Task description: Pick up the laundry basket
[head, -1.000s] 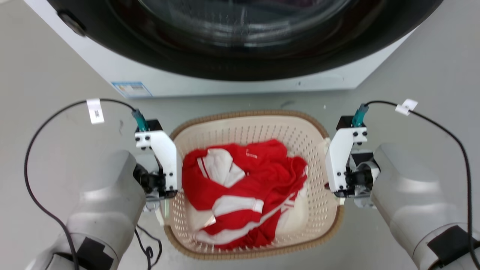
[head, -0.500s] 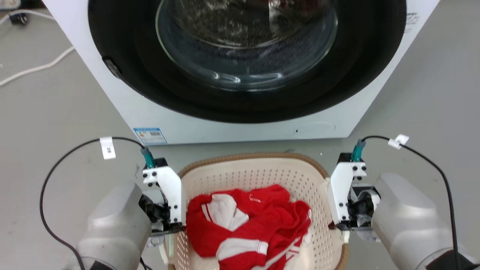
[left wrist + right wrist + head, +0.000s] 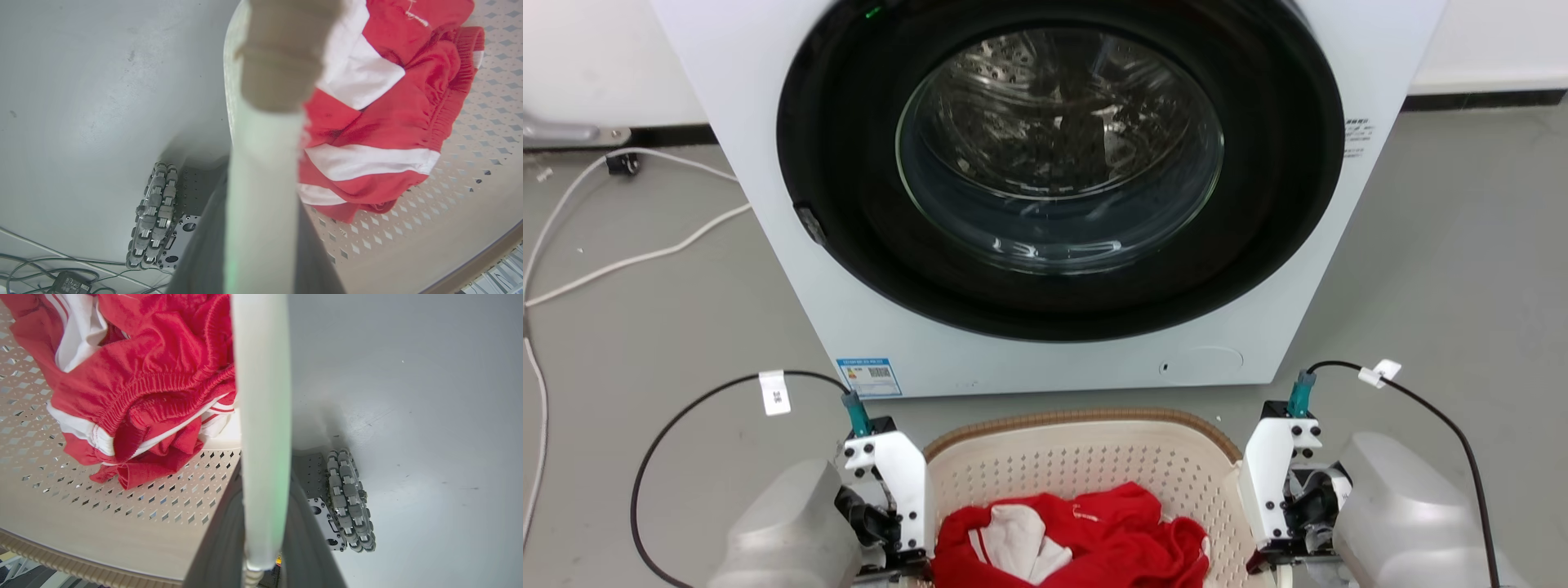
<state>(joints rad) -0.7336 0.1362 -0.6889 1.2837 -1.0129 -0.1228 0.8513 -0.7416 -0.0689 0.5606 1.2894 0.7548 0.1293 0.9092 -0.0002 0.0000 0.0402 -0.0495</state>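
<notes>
The laundry basket point(image 3: 1086, 418) sits at the bottom of the head view, straight in front of the washing machine point(image 3: 1058, 188) and between the two arms, its brown rim level and its short sides turned toward the grippers. A crumpled red and white garment point(image 3: 1086, 539) lies loose inside, heaped near the middle, so the load looks fairly even from side to side. That suits a two-handed carry: each arm takes one side handle, which should keep the basket from tipping. In the left wrist view the left gripper point(image 3: 261, 228) has its dark fingers point(image 3: 200, 253) closed narrowly on either side of the pale left handle point(image 3: 261, 163), pressing against it. The right gripper point(image 3: 263, 522) does the same with the right handle point(image 3: 261, 416), its fingers point(image 3: 306, 539) snug on the white strip. Neither is spread beyond the handle's own thickness. Beyond each handle the grey floor point(image 3: 408, 396) and one of the robot's roller wheels point(image 3: 347, 498) lie well below. The basket therefore looks raised, though I cannot tell this for certain.
</notes>
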